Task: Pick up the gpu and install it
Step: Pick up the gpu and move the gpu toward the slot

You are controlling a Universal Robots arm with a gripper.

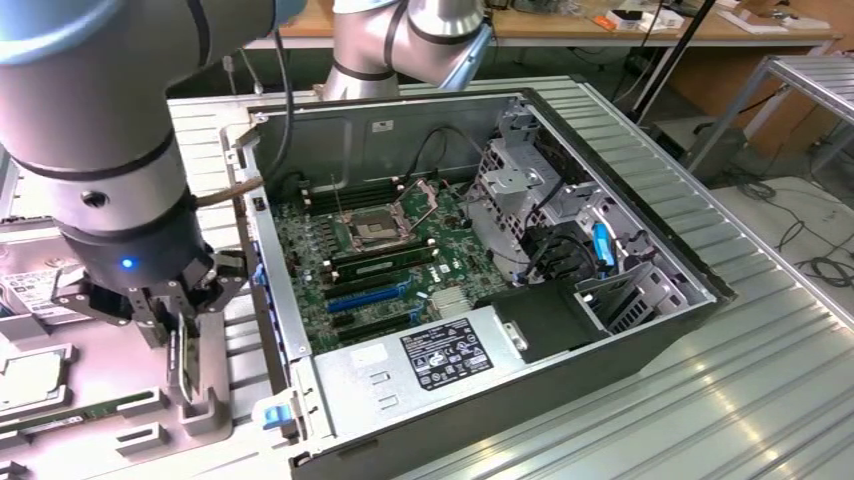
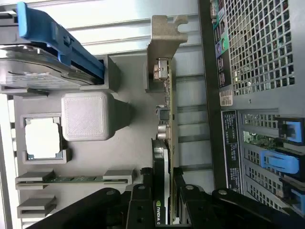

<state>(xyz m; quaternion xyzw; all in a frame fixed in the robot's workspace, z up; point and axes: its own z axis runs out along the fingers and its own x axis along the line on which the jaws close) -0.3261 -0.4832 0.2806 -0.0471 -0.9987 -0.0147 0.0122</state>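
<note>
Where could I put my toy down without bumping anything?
The bare ribbed table on the exterior view's right of the computer case is free. It is crowded inside the case, and on the grey tray at the exterior view's left, where the end effector grips the gpu on edge.
</note>
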